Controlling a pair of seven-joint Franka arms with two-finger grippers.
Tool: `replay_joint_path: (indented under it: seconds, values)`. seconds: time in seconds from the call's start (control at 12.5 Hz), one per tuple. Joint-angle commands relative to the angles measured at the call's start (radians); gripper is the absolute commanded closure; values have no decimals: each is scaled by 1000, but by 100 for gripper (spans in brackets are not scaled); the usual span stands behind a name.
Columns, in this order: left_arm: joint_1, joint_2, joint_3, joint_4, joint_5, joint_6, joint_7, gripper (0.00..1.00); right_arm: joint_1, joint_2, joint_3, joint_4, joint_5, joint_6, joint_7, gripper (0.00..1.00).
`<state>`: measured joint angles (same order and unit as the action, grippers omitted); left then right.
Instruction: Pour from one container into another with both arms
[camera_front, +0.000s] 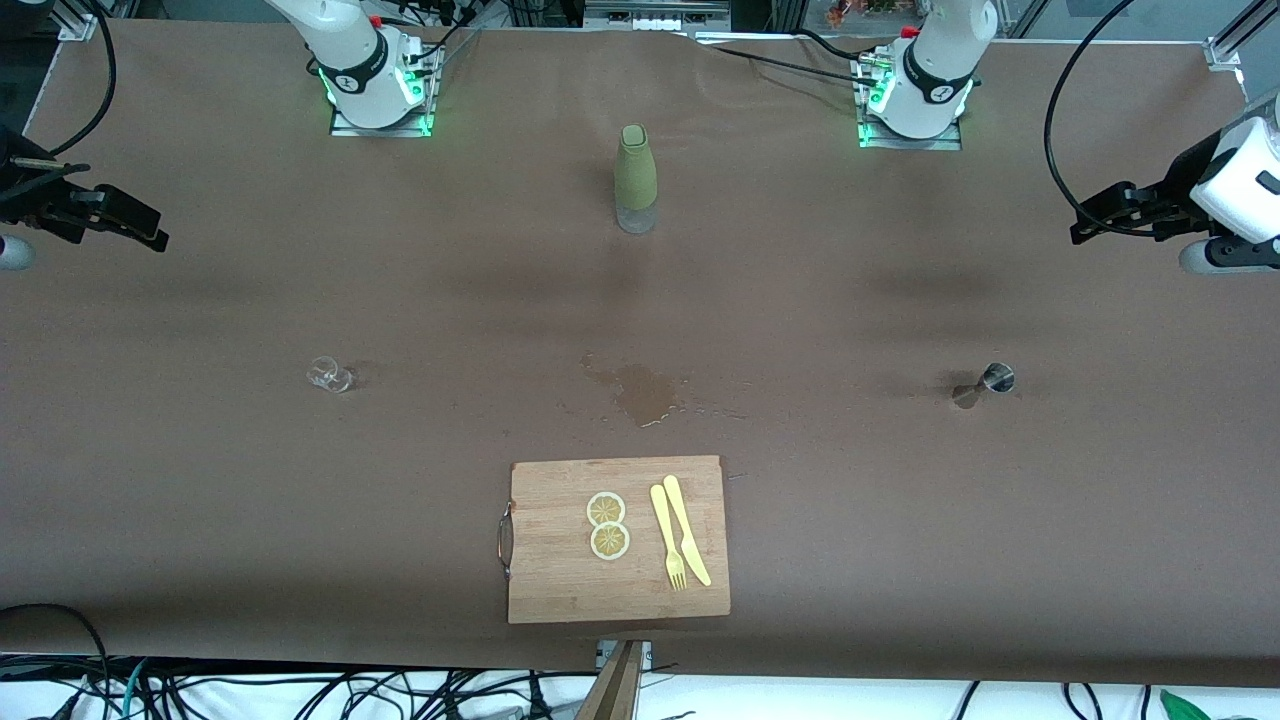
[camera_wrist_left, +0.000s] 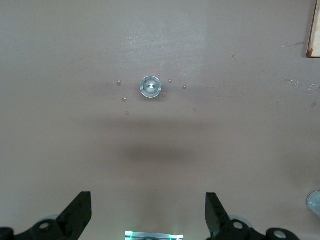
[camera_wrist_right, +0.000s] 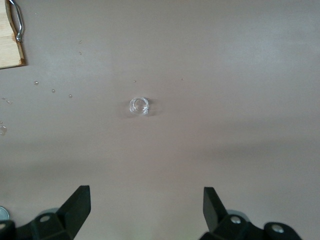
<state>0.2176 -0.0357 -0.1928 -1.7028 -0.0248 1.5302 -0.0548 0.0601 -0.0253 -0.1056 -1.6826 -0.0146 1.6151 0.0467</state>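
Front view is showing one small clear glass (camera_front: 330, 375) standing toward the right arm's end of the worktop (camera_front: 200, 480) and one metal jigger (camera_front: 985, 383) toward the left arm's end, well apart, with a wet spill (camera_front: 640, 392) lying between them. One green bottle (camera_front: 634, 178) is standing farther from the camera, and one cutting board (camera_front: 618, 580) is carrying two lemon slices (camera_front: 607, 525), one fork (camera_front: 666, 537) and one knife (camera_front: 687, 530). The right gripper (camera_front: 110, 220) and left gripper (camera_front: 1120, 215) are waiting at the worktop's ends. Left wrist view is looking down into the jigger (camera_wrist_left: 150, 87); the jaws are standing wide and empty. It is probably light, stiff and slippery, best taken at the narrow waist. Right wrist view is showing the glass (camera_wrist_right: 139, 106) under wide, empty jaws; it seems fragile, so a gentle hold on its sides is suiting.
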Motion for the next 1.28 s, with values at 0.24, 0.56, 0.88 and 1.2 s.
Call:
replay_joint_path:
  seconds: [0.24, 0.56, 0.88, 1.2]
  values:
    - [0, 7, 0, 8, 25, -7, 13, 0, 10, 1, -9, 9, 13, -6, 6, 0]
    - [-1, 17, -2, 8, 22, 8, 15, 0, 10, 1, -9, 9, 12, -4, 7, 0]
    - [0, 33, 0, 8, 29, 36, 47, 0, 10, -1, -9, 9, 12, -4, 5, 0]
    - [84, 78, 1, 17, 19, 122, 232, 0, 10, -1, -9, 9, 12, -4, 2, 0]
